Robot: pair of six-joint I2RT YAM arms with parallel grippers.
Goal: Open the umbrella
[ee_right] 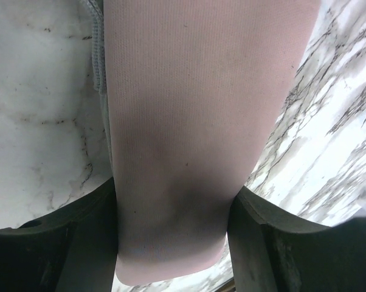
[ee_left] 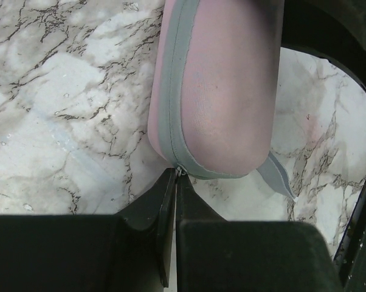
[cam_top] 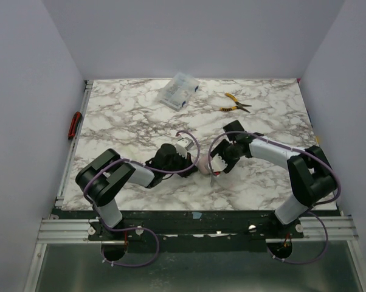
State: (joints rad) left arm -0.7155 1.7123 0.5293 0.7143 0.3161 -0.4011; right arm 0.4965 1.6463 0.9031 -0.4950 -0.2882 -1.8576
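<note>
Umbrella [cam_top: 204, 169], zipped in its pinkish cover [ee_left: 225, 91], lies near the middle of the marble table [cam_top: 128, 109]. Right gripper [ee_right: 174, 194] clamps its body; left gripper [ee_left: 176, 179] is pinched together at the end of the grey zipper [ee_left: 169, 91], perhaps on the pull.

1. From overhead I see soft, even light; faint shadows lie on the surface [cam_top: 134, 115].
2. Both wrist views are bright, slightly soft; the umbrella [ee_right: 177, 91] darkens at its near end.
</note>
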